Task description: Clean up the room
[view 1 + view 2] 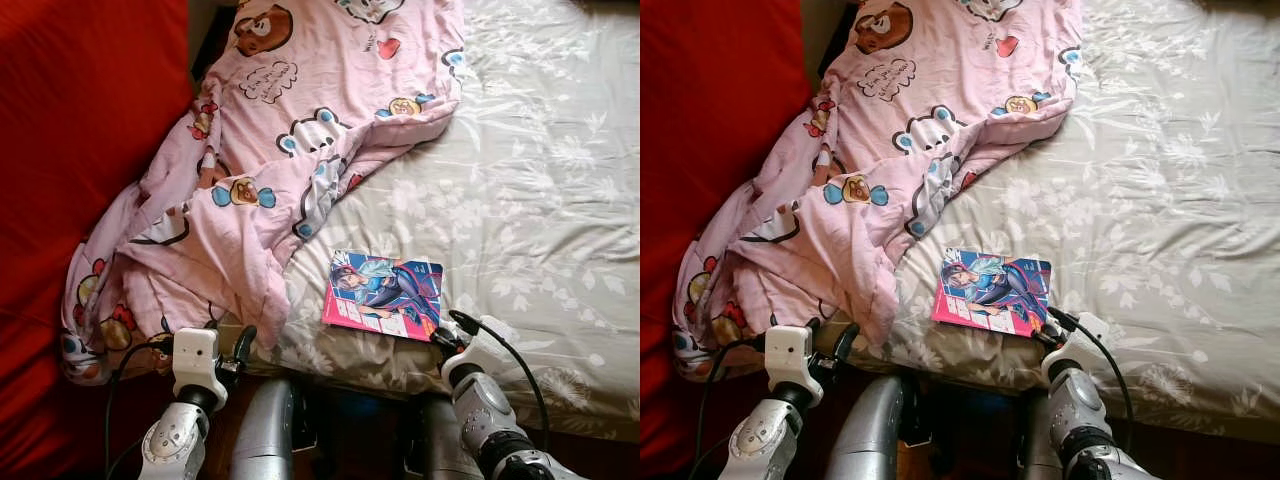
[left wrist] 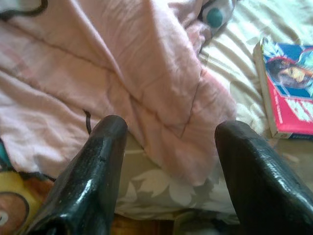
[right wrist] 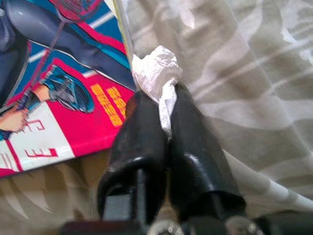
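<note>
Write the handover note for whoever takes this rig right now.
Right gripper: shut on a crumpled white tissue, at the bed edge beside the comic book.
Left gripper: fingers open, empty, near the bed edge in front of the pink blanket.
Things: comic book lies flat on the floral sheet; blanket is rumpled, hanging off the bed's left side.
Done: tissue picked up.
Left: bin the tissue, put away the book, probably straighten the blanket.

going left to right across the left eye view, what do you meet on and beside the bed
red cover → pink blanket → book → right gripper shut on a tissue at the book's right corner → bare floral sheet
</note>
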Controlling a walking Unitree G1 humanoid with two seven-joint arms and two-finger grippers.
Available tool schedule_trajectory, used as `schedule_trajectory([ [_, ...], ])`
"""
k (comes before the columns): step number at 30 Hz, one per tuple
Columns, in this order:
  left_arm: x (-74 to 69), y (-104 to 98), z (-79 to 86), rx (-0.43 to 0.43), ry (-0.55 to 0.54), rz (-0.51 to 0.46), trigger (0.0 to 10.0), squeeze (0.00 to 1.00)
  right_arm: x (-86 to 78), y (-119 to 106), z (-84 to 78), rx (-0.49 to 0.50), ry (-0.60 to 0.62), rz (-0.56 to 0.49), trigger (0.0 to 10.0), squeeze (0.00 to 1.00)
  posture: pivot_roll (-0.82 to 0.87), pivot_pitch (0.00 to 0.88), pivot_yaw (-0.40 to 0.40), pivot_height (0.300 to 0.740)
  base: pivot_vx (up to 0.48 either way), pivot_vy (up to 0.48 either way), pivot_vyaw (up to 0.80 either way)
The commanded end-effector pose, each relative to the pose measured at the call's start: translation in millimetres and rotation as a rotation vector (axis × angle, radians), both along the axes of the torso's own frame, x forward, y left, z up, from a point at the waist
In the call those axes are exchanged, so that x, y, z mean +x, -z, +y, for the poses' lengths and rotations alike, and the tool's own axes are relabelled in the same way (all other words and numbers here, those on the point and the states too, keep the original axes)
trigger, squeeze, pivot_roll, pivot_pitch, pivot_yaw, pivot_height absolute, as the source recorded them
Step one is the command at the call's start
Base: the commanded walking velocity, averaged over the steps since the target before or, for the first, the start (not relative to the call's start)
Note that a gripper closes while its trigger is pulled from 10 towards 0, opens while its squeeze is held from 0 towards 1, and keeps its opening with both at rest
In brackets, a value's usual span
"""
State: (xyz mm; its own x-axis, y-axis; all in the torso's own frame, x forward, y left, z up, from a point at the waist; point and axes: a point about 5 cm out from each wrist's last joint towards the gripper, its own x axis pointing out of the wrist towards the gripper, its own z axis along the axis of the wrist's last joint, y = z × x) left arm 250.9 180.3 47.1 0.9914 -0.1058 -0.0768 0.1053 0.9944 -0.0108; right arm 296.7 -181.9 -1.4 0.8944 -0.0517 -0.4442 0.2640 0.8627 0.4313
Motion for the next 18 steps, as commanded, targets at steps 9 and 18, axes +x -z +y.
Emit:
schedule_trajectory([
  [9,-11.4,41.6,-4.4,-0.025,-0.06,0.154,10.0,0.0,-18.6,14.1,-9.4,-0.058,-0.005,0.028,0.0,0.0,-0.02,0.266,0.039,0.641,0.0,0.0,0.0],
  [18,-15.5,63.9,-17.0,-0.057,-0.087,0.239,10.0,0.0,-27.0,7.5,-35.7,-0.187,0.001,-0.076,0.0,0.0,-0.08,0.192,-0.013,0.641,0.0,0.0,0.0],
])
